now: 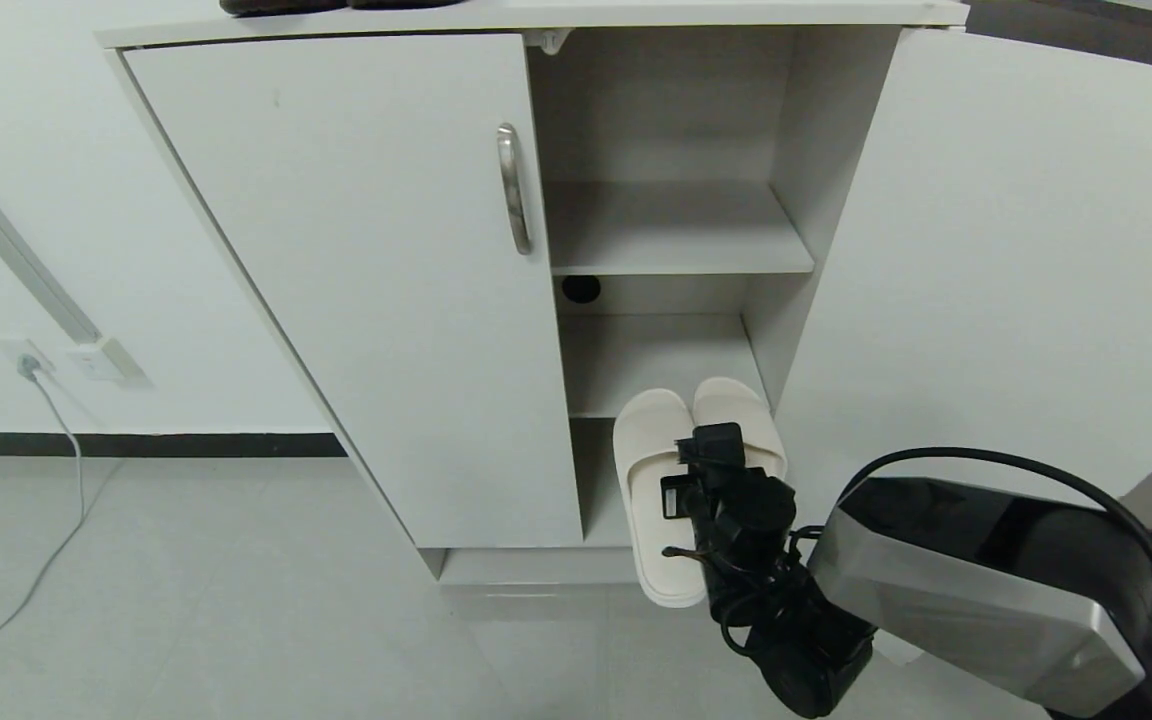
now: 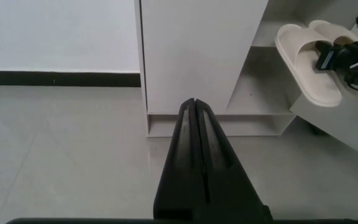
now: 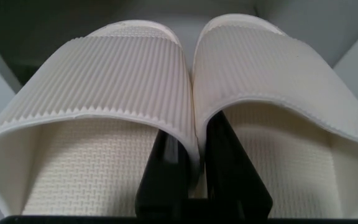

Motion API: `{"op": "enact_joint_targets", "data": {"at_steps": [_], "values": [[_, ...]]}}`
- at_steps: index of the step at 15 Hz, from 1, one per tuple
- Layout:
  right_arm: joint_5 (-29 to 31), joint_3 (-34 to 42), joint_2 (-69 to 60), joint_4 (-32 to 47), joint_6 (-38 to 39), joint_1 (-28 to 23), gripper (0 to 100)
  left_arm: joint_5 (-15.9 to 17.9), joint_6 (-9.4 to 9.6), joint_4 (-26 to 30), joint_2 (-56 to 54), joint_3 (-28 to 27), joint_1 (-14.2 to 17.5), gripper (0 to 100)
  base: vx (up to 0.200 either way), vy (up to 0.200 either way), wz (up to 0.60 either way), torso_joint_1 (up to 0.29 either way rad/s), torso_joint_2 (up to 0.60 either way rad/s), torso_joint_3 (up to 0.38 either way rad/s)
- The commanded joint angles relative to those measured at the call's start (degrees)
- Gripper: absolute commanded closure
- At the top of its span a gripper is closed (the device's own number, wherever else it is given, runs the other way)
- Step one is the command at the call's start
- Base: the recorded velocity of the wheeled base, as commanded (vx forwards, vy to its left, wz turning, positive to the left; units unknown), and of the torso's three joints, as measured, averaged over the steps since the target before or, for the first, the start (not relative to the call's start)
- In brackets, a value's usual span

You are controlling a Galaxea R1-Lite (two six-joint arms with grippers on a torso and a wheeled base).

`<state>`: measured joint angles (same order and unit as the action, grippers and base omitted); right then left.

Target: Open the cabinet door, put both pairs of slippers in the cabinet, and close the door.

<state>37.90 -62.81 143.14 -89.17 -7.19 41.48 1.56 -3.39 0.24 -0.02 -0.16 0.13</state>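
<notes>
Right end effector [image 1: 714, 447] gripping slippers [image 1: 648, 450], one heel hidden

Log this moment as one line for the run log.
right door open | left door shut | right gripper shut on white slippers, at cabinet opening | left gripper shut, empty

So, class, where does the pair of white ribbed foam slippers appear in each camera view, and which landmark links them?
Head view: white ribbed slippers lower centre, before the open white cabinet.
Left wrist view: slippers far off beside the cabinet's open side, beyond the shut left gripper.
Right wrist view: slippers close up, straps nearest.
Shared landmark: the black right gripper clamping their adjoining straps.
</notes>
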Motion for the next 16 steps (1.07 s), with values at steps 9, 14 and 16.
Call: {"op": "enact_joint_targets", "data": {"at_steps": [9, 14, 16], "values": [[-0.1, 6.1, -5.5, 6.3, 3.1, 1.4, 100, 0.0, -0.04, 0.0, 0.1, 0.0, 0.0, 100, 0.0, 0.0, 0.0, 0.0, 0.0, 0.0], [-0.1, 6.2, -5.4, 6.6, 3.1, 1.3, 100, 0.0, -0.04, 0.0, 0.1, 0.0, 0.0, 100, 0.12, 0.0, 0.0, -0.004, 0.0, 0.002], [-0.1, 6.2, -5.4, 6.6, 3.1, 1.3, 100, 0.0, -0.04, 0.0, 0.1, 0.1, 0.0, 100, 0.2, 0.0, 0.0, 0.01, 0.0, 0.0]]}}
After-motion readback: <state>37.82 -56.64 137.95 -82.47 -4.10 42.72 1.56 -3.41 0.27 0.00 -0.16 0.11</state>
